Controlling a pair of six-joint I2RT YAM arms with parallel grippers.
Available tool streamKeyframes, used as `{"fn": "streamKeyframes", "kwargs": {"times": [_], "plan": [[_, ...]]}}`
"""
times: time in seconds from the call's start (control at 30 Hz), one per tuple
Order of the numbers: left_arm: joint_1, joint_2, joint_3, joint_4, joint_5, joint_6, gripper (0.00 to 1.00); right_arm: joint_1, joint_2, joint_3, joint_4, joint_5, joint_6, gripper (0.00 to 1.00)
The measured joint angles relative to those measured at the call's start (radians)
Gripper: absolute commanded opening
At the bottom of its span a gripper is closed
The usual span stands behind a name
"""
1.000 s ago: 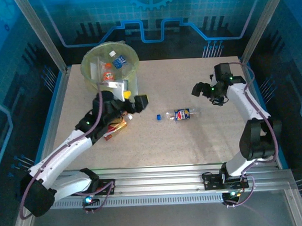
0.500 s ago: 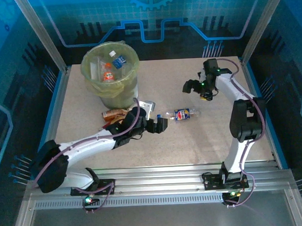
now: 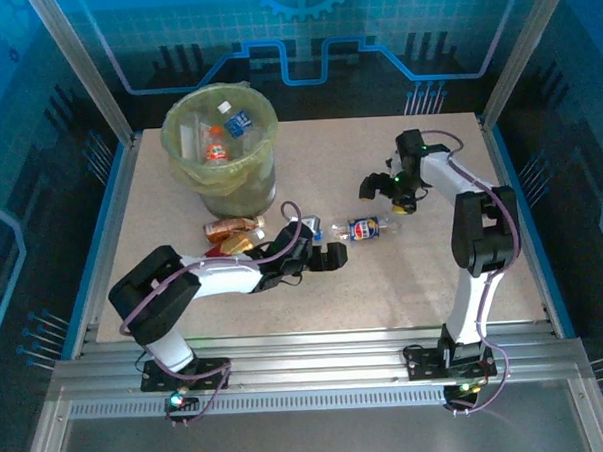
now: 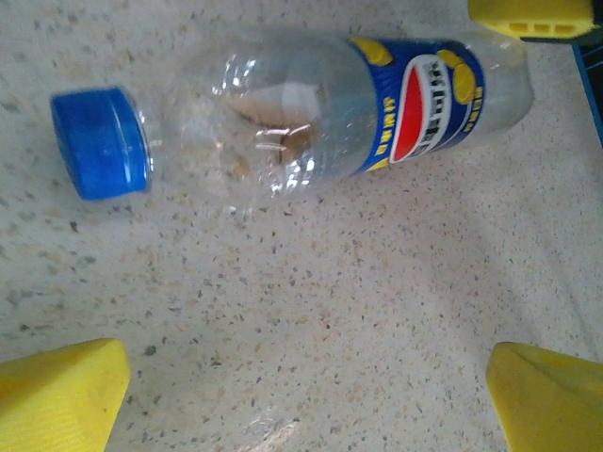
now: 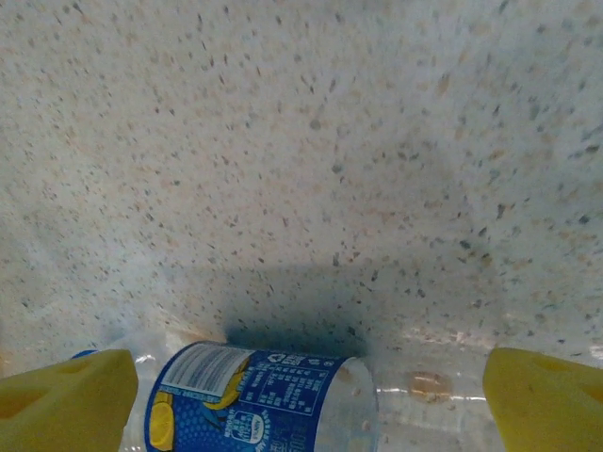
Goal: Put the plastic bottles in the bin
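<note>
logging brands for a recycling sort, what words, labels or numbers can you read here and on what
Nothing reads clearly.
Blue-label bottle, front: lettering across a red, white and blue logo, too blurred to read.
Same label, back: barcode and fine print, too small.
Bottles in the bin: labels too small.

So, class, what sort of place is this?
Probably a robotics lab test cell: left arm and right arm bolted to a framed table, blue panel walls, a staged bottle and lined bin.
</note>
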Motion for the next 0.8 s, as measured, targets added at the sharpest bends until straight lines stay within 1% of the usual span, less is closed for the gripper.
{"fn": "streamKeyframes", "kwargs": {"times": [0.2, 0.47, 0.57, 0.67, 0.8], "plan": [[0.000, 0.038, 0.035, 0.006, 0.007, -0.045, 0.93, 0.017, -0.017, -0.092, 0.008, -0.009, 0.011, 0.94], [0.012, 0.097, 0.098, 0.014, 0.009, -0.082, 0.92, 0.038, -0.116, -0.230, 0.055, -0.037, 0.072, 0.92], [0.025, 0.126, 0.127, 0.003, 0.006, -0.103, 0.93, 0.046, -0.148, -0.273, 0.075, -0.047, 0.093, 0.90], [0.034, 0.145, 0.152, -0.011, -0.006, -0.117, 0.99, 0.059, -0.167, -0.303, 0.084, -0.055, 0.115, 0.88], [0.034, 0.158, 0.189, -0.036, -0.044, -0.141, 0.99, 0.074, -0.188, -0.326, 0.093, -0.061, 0.137, 0.83]]}}
